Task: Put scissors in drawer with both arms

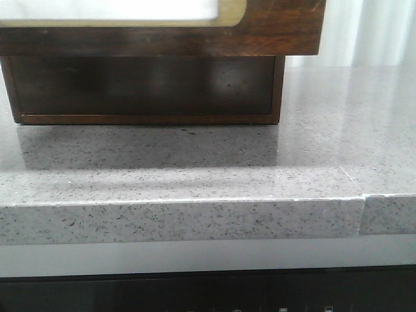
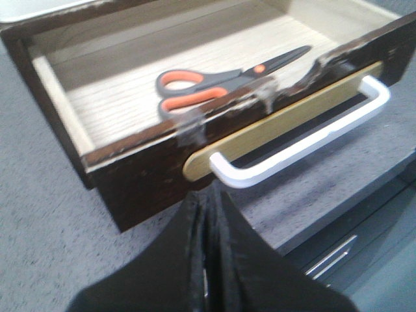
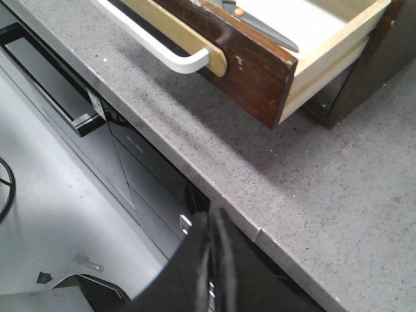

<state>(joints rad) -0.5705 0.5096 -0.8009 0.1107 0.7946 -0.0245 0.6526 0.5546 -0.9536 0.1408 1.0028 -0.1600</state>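
Both sets of fingers are pressed together with nothing between them: the left gripper [image 2: 207,260] hangs just in front of the drawer's face, and the right gripper [image 3: 211,266] sits out past the counter's front edge, off to the side of the drawer's corner. The grey speckled countertop [image 1: 195,162] spans the whole front view, with a seam near its right end. On it stands the dark wooden cabinet [image 1: 143,88], its lower opening showing as a dark recess. The drawer [image 2: 149,162] is pulled out over the counter, its dark brown front scuffed and chipped along the top edge, its pale interior lit. A white bar handle [image 2: 292,146] on a tan backing strip [image 2: 279,120] runs along the drawer front. The scissors [image 2: 221,81] lie flat inside the drawer on its pale floor, close behind the front wall, orange-lined loops toward one end and dark blades pointing toward the other.
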